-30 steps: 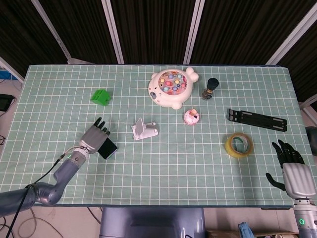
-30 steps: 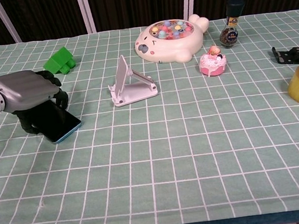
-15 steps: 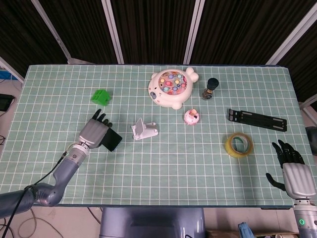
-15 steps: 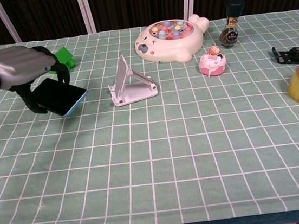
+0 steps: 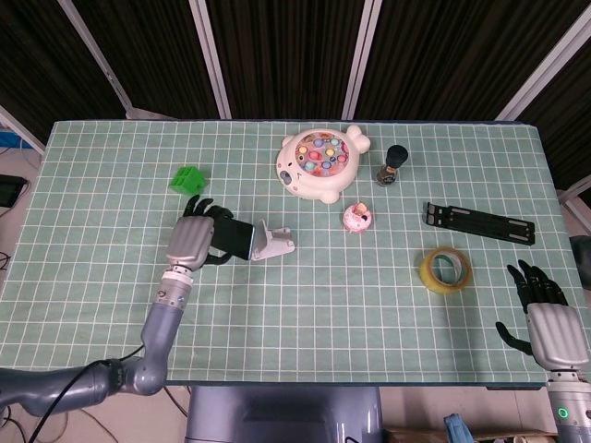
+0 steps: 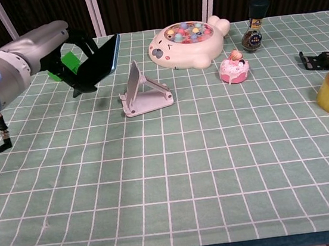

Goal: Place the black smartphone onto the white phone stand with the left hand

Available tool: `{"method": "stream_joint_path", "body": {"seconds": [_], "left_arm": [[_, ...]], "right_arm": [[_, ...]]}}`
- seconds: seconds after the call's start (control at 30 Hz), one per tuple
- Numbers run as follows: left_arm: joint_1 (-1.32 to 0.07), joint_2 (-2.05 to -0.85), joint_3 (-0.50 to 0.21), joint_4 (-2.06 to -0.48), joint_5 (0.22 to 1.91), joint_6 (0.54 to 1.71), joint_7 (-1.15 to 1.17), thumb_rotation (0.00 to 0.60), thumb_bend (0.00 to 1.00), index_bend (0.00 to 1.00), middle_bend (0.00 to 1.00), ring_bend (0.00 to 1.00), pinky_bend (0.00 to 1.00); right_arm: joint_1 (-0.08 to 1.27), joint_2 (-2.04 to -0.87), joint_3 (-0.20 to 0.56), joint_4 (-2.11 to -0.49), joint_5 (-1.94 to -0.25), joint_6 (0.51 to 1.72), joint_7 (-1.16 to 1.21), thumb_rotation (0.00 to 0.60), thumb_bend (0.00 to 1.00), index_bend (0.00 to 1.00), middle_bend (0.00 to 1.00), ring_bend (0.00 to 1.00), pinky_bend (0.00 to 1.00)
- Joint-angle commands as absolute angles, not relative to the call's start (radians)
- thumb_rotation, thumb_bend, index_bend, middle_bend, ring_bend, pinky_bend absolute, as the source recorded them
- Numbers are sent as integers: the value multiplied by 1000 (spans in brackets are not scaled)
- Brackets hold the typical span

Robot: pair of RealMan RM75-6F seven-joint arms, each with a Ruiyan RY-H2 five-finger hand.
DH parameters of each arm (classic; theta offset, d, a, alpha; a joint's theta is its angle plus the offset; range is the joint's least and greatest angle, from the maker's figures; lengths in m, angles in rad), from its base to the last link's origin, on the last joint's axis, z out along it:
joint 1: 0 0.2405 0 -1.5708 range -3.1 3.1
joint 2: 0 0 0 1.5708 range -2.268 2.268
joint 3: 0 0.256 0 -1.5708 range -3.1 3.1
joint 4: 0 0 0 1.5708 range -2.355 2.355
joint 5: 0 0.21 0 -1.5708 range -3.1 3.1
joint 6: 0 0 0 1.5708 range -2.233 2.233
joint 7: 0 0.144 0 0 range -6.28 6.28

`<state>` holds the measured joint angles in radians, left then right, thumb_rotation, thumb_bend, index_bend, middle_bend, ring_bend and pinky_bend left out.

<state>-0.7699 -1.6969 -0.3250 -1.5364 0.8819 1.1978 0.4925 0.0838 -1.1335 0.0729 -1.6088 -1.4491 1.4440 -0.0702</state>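
My left hand [image 5: 192, 242] [image 6: 53, 45] holds the black smartphone [image 5: 235, 238] [image 6: 100, 61] above the table, tilted, its free end close to the left of the white phone stand [image 5: 270, 242] [image 6: 141, 93]. The phone does not touch the stand. The stand sits upright on the green checked cloth with its back plate raised. My right hand [image 5: 547, 319] rests open near the front right corner of the table, fingers spread, holding nothing; the chest view does not show it.
A green block [image 5: 188, 180] [image 6: 66, 65] lies behind my left hand. A fishing toy [image 5: 319, 163], pink cake toy [image 5: 357, 217], pepper shaker [image 5: 392, 163], black bracket [image 5: 478, 223] and yellow tape roll [image 5: 446, 269] lie further right.
My left hand has lifted the smartphone off the cloth and carried it up and rightward to just beside the stand, tilting it more upright. The right hand has not moved.
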Motion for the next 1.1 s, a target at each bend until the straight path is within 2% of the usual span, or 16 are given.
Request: {"method": "stream_joint_path", "body": {"seconds": [0.03, 0.3, 0.47, 0.7, 1.1], "left_arm": [[-778, -1761, -388, -1555, 825, 1230, 446, 600, 316, 534, 555, 105, 31], [-797, -1848, -478, -1561, 689, 1241, 399, 600, 316, 534, 555, 105, 32], [-805, -1866, -492, -1541, 664, 1235, 390, 600, 316, 533, 552, 105, 33], [-802, -1857, -526, -1535, 624, 1153, 308, 600, 316, 532, 552, 105, 37], [-804, -1841, -528, -1519, 596, 1106, 261, 600, 316, 531, 552, 105, 37]], "right_arm": [[84, -1134, 73, -1607, -1449, 1443, -69, 600, 353, 60, 0, 0, 151], [84, -1133, 73, -1609, -1449, 1443, -66, 600, 353, 60, 0, 0, 151], [85, -1134, 73, -1606, -1449, 1442, -63, 600, 353, 60, 0, 0, 151], [85, -1132, 73, -1609, -1448, 1442, -64, 600, 353, 60, 0, 0, 150], [85, -1133, 73, -1608, -1447, 1441, -65, 600, 353, 60, 0, 0, 150]]}}
